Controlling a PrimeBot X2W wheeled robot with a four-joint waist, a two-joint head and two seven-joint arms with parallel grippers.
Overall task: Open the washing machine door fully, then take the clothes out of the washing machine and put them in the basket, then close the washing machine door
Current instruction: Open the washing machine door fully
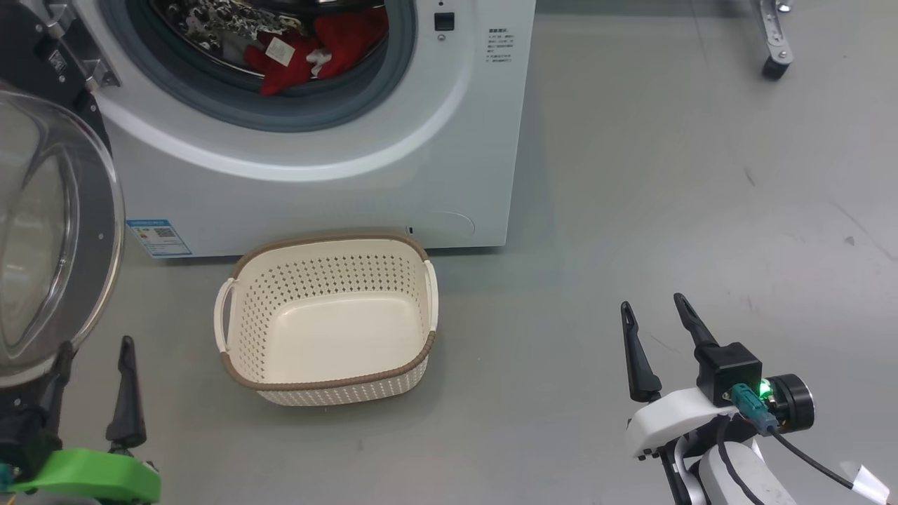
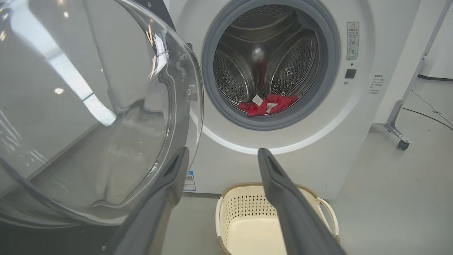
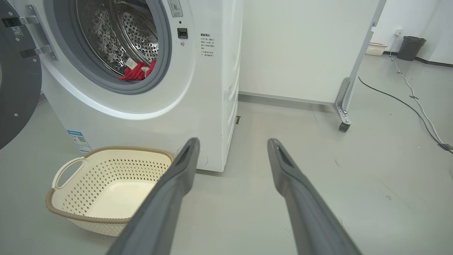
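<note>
The left gripper [image 2: 223, 159] stands with its two fingers well apart and nothing between them. Its left finger lies against or just beside the lower rim of the washing machine door [image 2: 88, 106]; whether they touch cannot be told. The door is swung out to the left, its glass bowl bulging towards the near side, and the mouth of the washing machine [image 1: 316, 189] is unobstructed. The clothes [image 2: 269, 104], a red bundle with a white tag, lie at the low front of the drum, just behind the grey rubber ring [image 1: 393, 91]. The basket [image 1: 330, 242] sits on the floor just near of the machine's front, below the opening, with nothing in it. The opening stage is judged as good as done, and the step in hand is the reach for the clothes. To do it well, the finger should draw clear of the rim without nudging the door back. It should then enter above the rubber ring, take the bundle at its thickest fold, and lift it over the lip. The left arm is low at the near left, fingers pointing far towards the machine. The right gripper [image 1: 654, 305] is likewise spread and unladen, low at the near right over bare floor, well apart from the basket.
</note>
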